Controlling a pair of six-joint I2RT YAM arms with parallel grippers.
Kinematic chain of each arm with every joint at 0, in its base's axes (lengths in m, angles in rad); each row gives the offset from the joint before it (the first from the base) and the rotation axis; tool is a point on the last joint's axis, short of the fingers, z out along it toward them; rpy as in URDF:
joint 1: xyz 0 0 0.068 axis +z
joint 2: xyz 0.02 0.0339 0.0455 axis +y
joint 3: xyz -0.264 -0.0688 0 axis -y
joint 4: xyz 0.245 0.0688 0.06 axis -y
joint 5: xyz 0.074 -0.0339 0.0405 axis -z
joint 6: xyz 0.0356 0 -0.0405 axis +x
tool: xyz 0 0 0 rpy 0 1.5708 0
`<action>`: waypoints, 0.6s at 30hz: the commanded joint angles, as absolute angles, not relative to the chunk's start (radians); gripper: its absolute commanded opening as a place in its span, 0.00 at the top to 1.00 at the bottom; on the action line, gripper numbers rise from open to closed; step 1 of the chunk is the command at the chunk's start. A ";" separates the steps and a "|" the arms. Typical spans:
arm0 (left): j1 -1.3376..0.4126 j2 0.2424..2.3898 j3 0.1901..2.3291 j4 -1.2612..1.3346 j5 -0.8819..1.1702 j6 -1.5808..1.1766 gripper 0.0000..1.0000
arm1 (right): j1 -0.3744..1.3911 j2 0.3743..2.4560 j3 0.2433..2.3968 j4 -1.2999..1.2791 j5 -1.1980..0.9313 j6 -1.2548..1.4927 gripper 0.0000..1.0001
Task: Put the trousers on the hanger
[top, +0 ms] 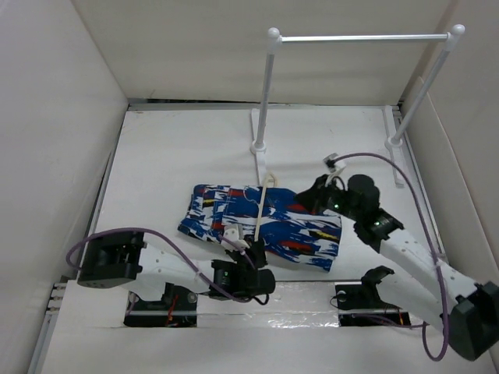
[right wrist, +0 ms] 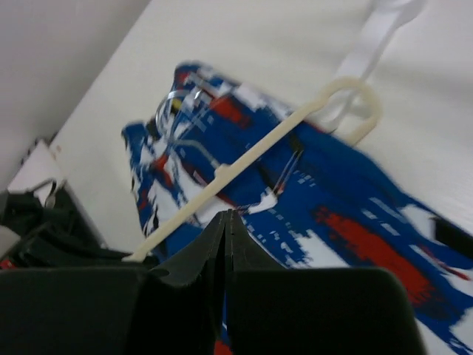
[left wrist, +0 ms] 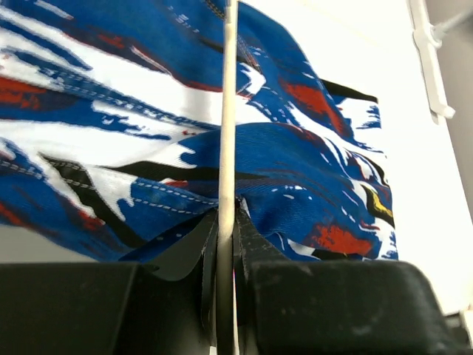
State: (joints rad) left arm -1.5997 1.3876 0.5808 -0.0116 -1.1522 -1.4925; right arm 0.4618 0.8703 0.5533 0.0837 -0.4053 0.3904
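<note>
The trousers [top: 296, 234] lie folded in the middle of the table, printed blue with white, red and black. The cream hanger [top: 263, 210] stands across them, seen almost edge-on as a thin bar. My left gripper [top: 251, 251] is at the trousers' near edge, shut on the hanger's near end. In the left wrist view the bar [left wrist: 226, 111] runs up from the jaws [left wrist: 225, 222] over the fabric [left wrist: 310, 148]. My right gripper [top: 310, 201] hovers at the trousers' far right corner, shut. Its wrist view shows closed tips [right wrist: 228, 218] above the fabric [right wrist: 355, 222] and hanger [right wrist: 244, 159].
A white two-post rail stand [top: 269, 93] with a metal crossbar [top: 359, 37] stands at the back; its left post foot is just behind the trousers. White walls close in the table on the left, back and right.
</note>
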 commanded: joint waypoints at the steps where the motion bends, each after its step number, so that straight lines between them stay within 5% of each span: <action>1: -1.601 1.299 0.467 0.316 -1.226 -1.182 1.00 | 0.615 1.003 0.538 0.254 -0.249 0.492 0.72; 5: -1.589 1.273 0.390 0.475 -1.187 -1.105 1.00 | 0.819 1.090 0.517 0.409 -0.101 0.609 0.39; 18: -1.589 1.305 0.371 0.546 -1.158 -1.097 1.00 | 0.905 1.373 0.457 0.719 -0.005 0.792 0.42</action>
State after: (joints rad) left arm -1.5936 1.3201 0.3782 0.4511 -1.1465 -1.1149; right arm 0.8906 1.3624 0.4656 0.5560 -0.0658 0.7479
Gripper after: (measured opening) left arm 0.053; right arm 0.582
